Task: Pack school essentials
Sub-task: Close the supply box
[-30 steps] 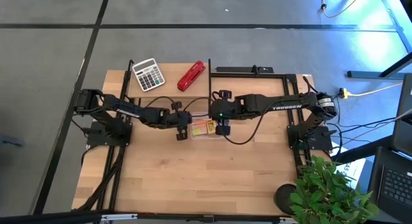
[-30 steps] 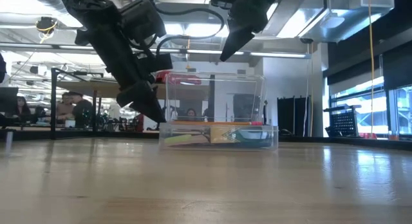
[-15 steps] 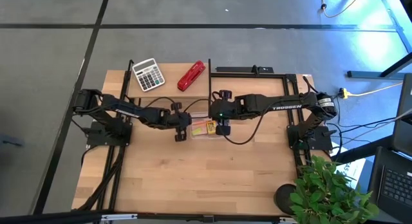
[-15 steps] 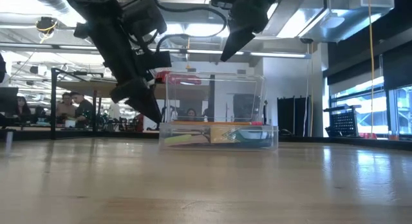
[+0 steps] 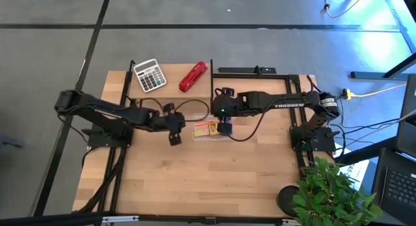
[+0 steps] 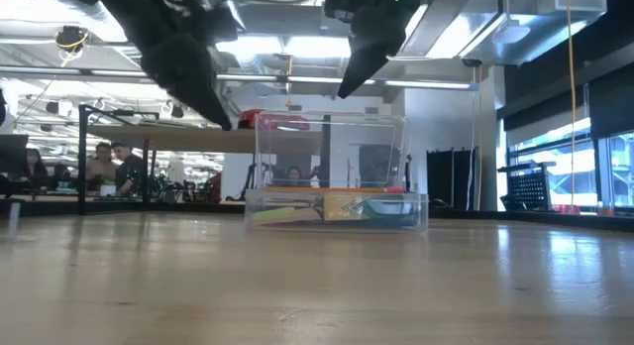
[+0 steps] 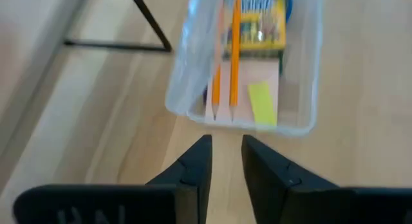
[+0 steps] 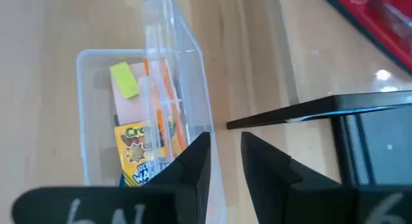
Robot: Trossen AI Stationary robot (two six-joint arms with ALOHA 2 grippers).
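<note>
A clear plastic box (image 5: pixel 207 128) sits mid-table with its lid (image 6: pixel 332 152) standing upright. Inside it lie the yellow-green crayon box (image 7: pixel 261 18), an orange pencil (image 7: pixel 235 50), the tiny yellow block (image 7: pixel 261 102) on the pink sticky-note pad (image 8: pixel 129 108), and a blue scissors handle (image 7: pixel 288 2). The purple pen is hidden. My left gripper (image 5: pixel 174 140) hangs part open, raised, off the box's left end (image 7: pixel 226 143). My right gripper (image 6: pixel 344 90) is part open and hovers above the lid's top edge near the box's right end (image 8: pixel 225 140).
A grey-white calculator (image 5: pixel 150 75) and a red stapler (image 5: pixel 193 76) lie near the far edge. A black frame (image 5: pixel 253 72) runs along the far right. A potted plant (image 5: pixel 331 193) stands at the near right corner. People sit in the room beyond (image 6: pixel 109 167).
My left gripper has drawn back from the box's left end, moving toward the table's left edge and rising well above the table. The box and its contents have stayed put. My right gripper has kept its place above the lid.
</note>
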